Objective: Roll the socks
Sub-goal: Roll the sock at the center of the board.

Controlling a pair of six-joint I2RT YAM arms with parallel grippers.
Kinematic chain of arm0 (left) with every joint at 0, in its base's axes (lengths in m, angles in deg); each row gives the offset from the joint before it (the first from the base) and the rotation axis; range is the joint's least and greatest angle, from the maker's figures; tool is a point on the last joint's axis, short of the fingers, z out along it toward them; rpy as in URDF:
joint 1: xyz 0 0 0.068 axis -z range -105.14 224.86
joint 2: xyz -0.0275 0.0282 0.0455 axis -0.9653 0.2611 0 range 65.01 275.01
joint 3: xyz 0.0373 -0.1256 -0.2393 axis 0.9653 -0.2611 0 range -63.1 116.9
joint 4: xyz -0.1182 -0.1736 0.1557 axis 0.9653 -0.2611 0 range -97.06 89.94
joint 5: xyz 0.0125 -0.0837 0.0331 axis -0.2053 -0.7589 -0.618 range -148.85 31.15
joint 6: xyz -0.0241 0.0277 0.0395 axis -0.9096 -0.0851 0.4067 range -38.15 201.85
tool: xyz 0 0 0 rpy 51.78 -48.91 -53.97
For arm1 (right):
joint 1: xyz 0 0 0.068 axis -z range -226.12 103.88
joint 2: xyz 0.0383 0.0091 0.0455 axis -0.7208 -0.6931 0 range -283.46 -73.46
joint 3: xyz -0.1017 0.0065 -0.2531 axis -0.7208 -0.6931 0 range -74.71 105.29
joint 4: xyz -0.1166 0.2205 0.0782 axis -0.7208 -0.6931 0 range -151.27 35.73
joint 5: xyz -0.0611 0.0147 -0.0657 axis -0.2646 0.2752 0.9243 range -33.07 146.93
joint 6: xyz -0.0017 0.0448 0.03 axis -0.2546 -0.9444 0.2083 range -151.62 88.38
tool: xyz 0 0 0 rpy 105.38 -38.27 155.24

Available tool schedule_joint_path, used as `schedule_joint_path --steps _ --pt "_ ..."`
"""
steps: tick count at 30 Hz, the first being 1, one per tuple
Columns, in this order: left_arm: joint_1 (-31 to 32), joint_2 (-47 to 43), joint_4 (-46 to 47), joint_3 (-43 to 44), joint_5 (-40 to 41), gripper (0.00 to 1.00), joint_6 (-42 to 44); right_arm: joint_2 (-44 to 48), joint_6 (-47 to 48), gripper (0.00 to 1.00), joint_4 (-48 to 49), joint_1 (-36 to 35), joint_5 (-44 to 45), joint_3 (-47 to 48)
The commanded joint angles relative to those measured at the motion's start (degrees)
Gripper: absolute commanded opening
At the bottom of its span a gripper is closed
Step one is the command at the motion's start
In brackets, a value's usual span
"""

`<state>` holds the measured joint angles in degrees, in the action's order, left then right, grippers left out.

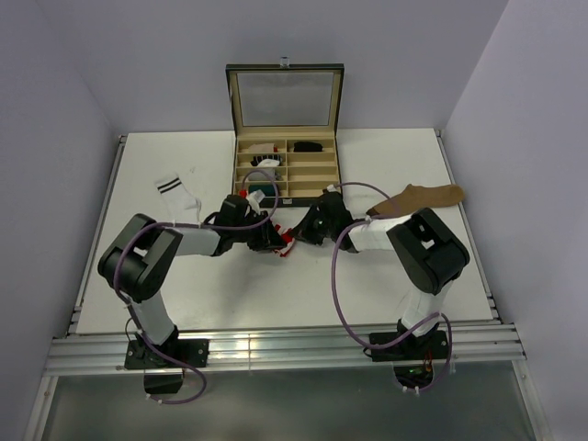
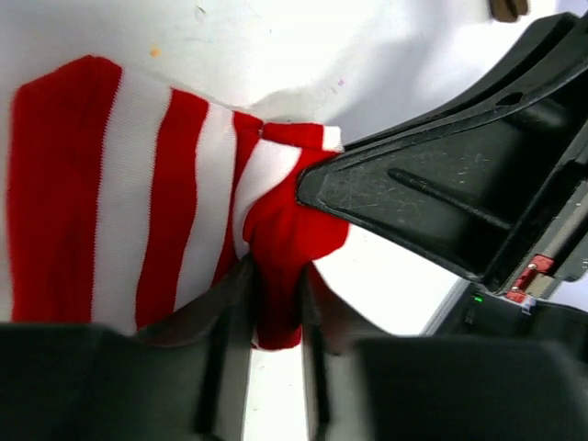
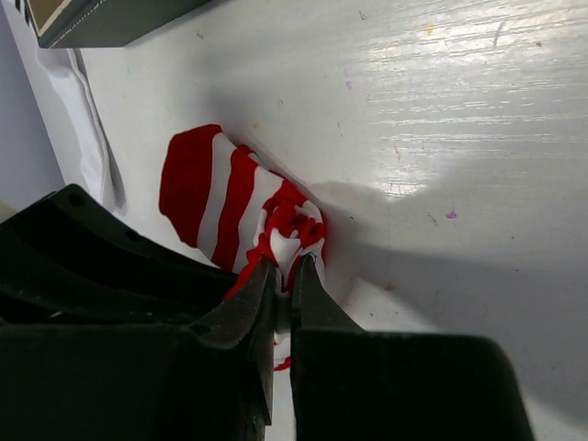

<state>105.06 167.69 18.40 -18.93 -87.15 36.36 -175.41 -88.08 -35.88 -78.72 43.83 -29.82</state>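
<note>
The red-and-white striped sock (image 1: 288,243) lies mid-table between both grippers, partly rolled. In the left wrist view its striped body (image 2: 138,202) spreads flat, and a red fold runs between the jaws of my left gripper (image 2: 274,317), touching both fingers. My right gripper (image 3: 289,271) is shut on the bunched, rolled end of the same sock (image 3: 211,188). From above, the left gripper (image 1: 274,241) and right gripper (image 1: 301,234) nearly touch. The white sock with dark cuff stripes (image 1: 176,197) lies flat at the left. At the right, the tan-brown sock (image 1: 423,197) is partly under the right arm.
An open compartment box (image 1: 285,175) with its glass lid (image 1: 285,96) raised stands just behind the grippers. It holds small rolled bundles, one black (image 1: 308,145) and one teal (image 1: 262,191). Its corner (image 3: 101,18) shows in the right wrist view.
</note>
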Motion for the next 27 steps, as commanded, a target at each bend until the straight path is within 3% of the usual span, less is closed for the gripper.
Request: schedule_joint_path --steps 1,2,8,14,20,27 --pt "0.4 -4.3 -8.2 -0.3 8.1 0.32 5.5 0.1 3.0 0.0 -5.6 -0.4 2.9 2.7" --pt "0.8 -5.5 -8.9 -0.2 10.2 0.38 6.4 0.4 3.3 0.0 -7.1 -0.5 3.2 3.0" --pt "7.3 -15.0 -12.5 0.5 28.0 0.5 14.5 0.7 3.9 0.0 -13.0 -1.4 3.8 6.0" --pt "19.3 -17.9 -11.3 1.1 49.3 0.51 24.0 0.6 4.1 0.0 -17.9 -2.2 5.0 9.1" --pt "26.0 -12.8 -11.2 3.5 58.7 0.52 29.3 0.6 3.6 0.0 -20.3 -2.4 4.8 10.1" --pt "30.4 -6.1 -9.4 5.0 63.7 0.5 32.9 0.3 3.3 0.0 -19.9 -2.4 3.7 10.2"
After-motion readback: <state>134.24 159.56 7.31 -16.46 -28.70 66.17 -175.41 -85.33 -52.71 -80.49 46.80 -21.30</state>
